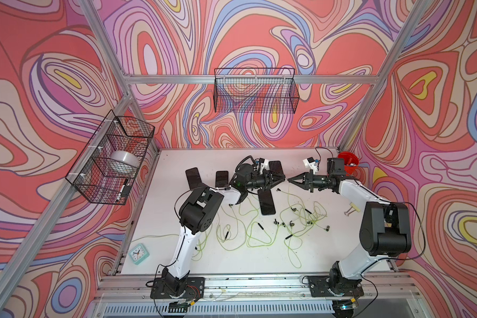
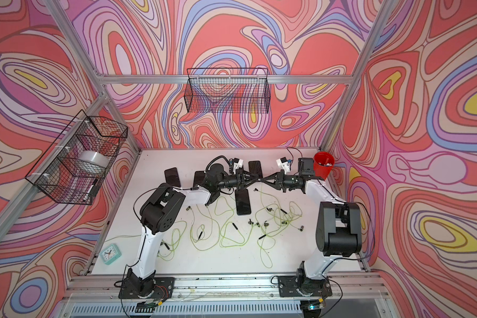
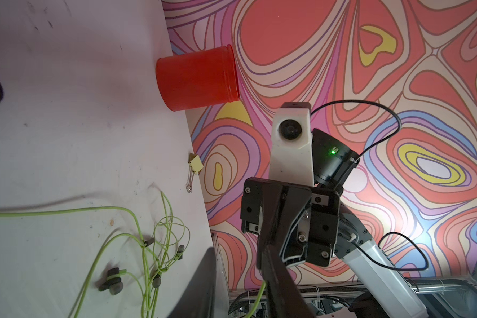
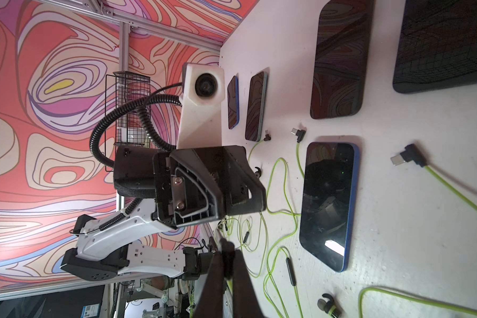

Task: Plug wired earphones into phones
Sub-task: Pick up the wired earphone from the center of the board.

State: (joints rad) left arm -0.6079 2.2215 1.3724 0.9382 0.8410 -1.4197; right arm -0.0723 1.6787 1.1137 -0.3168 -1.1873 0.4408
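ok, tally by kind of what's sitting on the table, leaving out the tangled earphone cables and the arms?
phones: 5 (all five show in the right wrist view)
red cup: 1
teal alarm clock: 1
yellow binder clip: 1
Total: 8

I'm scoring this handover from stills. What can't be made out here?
Which part of the earphone cable the right pincer pinches: hidden by its own fingers, right wrist view.
Red cup contents: too small, top views.
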